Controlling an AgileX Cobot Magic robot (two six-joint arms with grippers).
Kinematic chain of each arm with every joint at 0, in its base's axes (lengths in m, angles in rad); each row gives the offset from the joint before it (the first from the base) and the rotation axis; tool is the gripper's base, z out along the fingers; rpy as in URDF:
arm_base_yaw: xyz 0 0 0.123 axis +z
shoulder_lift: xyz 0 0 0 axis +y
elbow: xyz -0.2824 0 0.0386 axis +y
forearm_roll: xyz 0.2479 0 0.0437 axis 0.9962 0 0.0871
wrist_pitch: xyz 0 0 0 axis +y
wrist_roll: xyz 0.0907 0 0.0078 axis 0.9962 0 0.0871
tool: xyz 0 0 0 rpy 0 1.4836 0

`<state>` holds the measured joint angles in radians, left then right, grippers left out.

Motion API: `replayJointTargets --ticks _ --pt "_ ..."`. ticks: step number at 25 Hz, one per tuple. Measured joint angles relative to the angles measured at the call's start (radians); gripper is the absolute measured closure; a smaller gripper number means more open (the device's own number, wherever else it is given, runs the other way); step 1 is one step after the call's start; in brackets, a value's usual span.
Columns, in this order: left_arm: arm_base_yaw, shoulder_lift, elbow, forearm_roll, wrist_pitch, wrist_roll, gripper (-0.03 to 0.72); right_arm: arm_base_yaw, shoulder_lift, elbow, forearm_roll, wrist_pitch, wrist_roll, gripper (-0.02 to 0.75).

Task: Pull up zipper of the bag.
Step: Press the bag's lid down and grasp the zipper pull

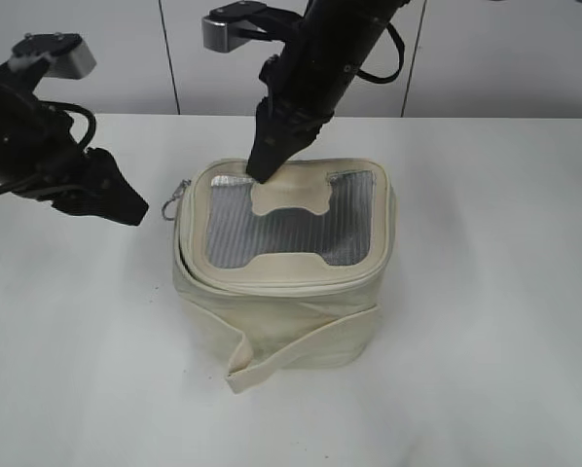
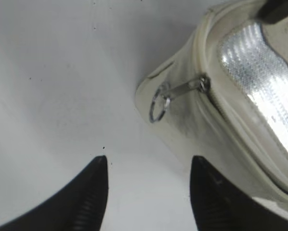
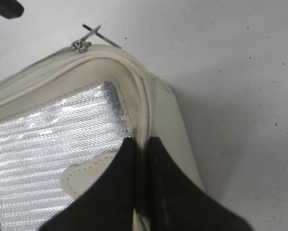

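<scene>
The cream bag point(image 1: 281, 321) stands mid-table, its lid with grey mesh panel point(image 1: 242, 233) facing up. The zipper track point(image 3: 143, 96) runs round the lid rim. One slider point(image 2: 202, 84) with a silver ring pull point(image 2: 158, 106) sits at the lid's back left corner and also shows in the exterior view point(image 1: 179, 195) and the right wrist view point(image 3: 79, 45). My left gripper point(image 2: 150, 161) is open and empty, just left of the ring pull point(image 1: 138, 212). My right gripper point(image 3: 142, 142) is shut on the lid rim at the back left point(image 1: 260, 175).
The white table point(image 1: 486, 292) surrounds the bag. A cream strap point(image 1: 301, 348) crosses the bag's front, its loose end hanging at the lower left. White wall panels stand behind the table.
</scene>
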<state>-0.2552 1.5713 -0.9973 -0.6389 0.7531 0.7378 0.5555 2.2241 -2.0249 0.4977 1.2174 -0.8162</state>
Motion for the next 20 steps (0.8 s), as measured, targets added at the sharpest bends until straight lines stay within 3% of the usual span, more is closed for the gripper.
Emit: replayJointTargets --ticks 6,10,20 --pt "-0.005 0.04 0.0 -0.04 0.012 0.129 0.268 0.0 0.0 -0.003 0.0 0.0 0.002 0.698" --pt "-0.044 0.064 0.0 -0.057 -0.028 0.204 0.268 0.0 0.0 -0.003 0.0 0.0 0.002 0.698" --pt "-0.09 0.118 0.0 -0.061 -0.171 0.247 0.283 0.0 0.0 -0.003 0.0 0.0 0.002 0.698"
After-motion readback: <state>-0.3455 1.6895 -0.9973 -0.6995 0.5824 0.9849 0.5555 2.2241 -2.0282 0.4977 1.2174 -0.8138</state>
